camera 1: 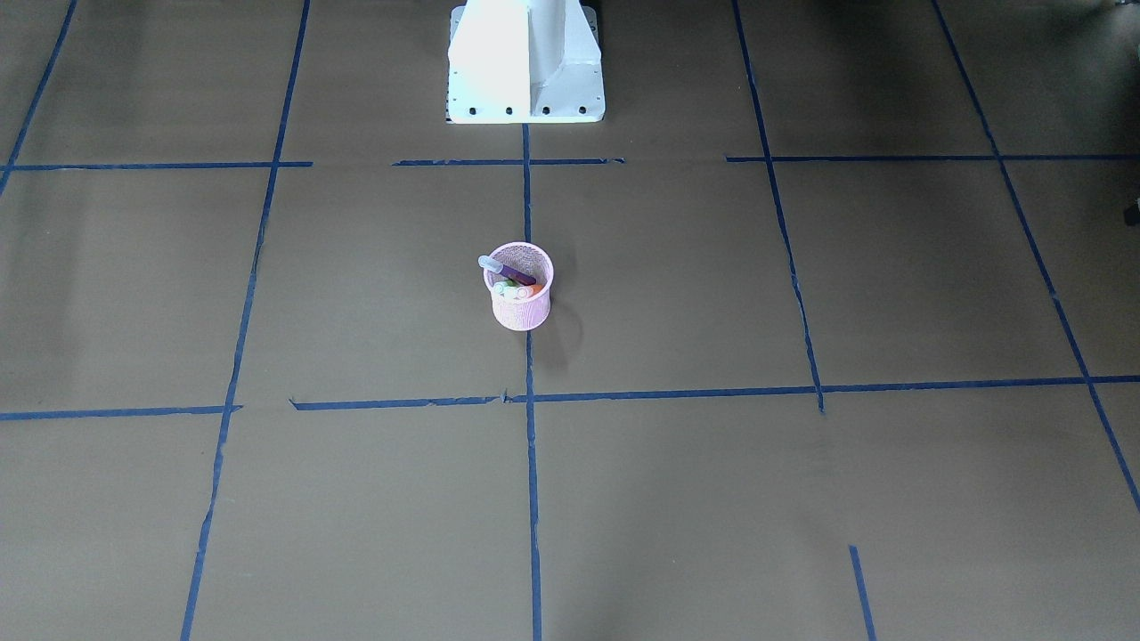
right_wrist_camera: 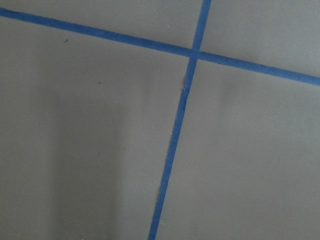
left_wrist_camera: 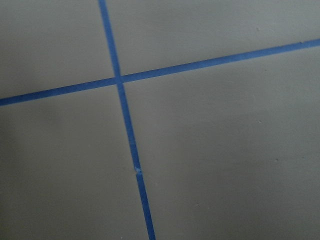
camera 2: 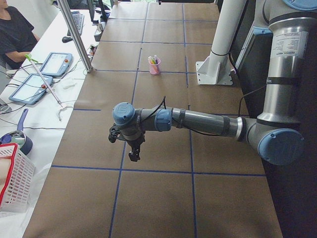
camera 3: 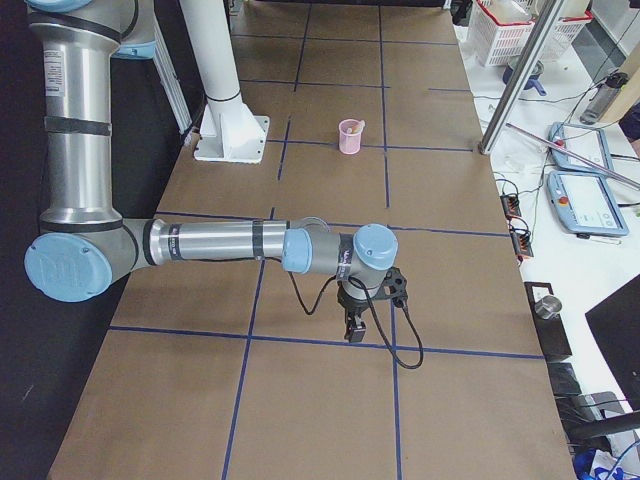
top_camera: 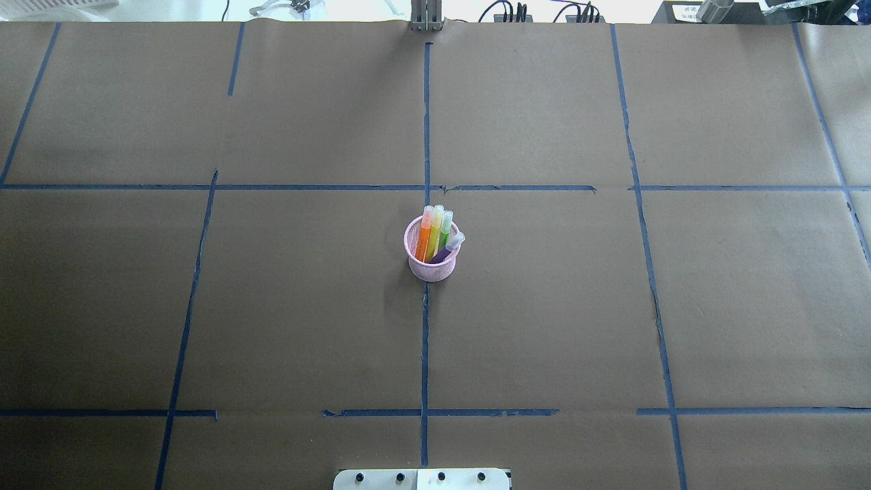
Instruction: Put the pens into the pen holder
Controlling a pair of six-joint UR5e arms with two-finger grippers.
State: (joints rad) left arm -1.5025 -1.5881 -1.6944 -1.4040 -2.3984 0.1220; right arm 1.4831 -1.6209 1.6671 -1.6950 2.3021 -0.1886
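All pens [top_camera: 435, 238]: every one in view stands inside the pen holder [top_camera: 431, 270], pale cap ends up and all but the purple one leaning on the rim away from the robot
Purple pen [top_camera: 449, 250]: tilted lowest of the bunch, its cap poking out over the rim on the robot's right
Pen holder: upright near the middle of the table [top_camera: 272, 306], sitting on the centre line of blue tape [left_wrist_camera: 125, 110]
Left gripper [camera 2: 133, 154]: pointing down over brown paper towards the table's left end, well apart from the holder; it is fully open, and nothing is seen in it
Right gripper [camera 3: 353, 326]: likewise pointing down towards the right end, well apart from the holder; it is fully open, and nothing is seen in it
Wrist views: only paper and crossed tape, no fingers and no pen
Step in hand: collecting looks finished, with both arms still moving
Doing it well: keep both arms out wide, because a brush against the light mesh cup could tip it, and the low-leaning purple pen looks likeliest to spill
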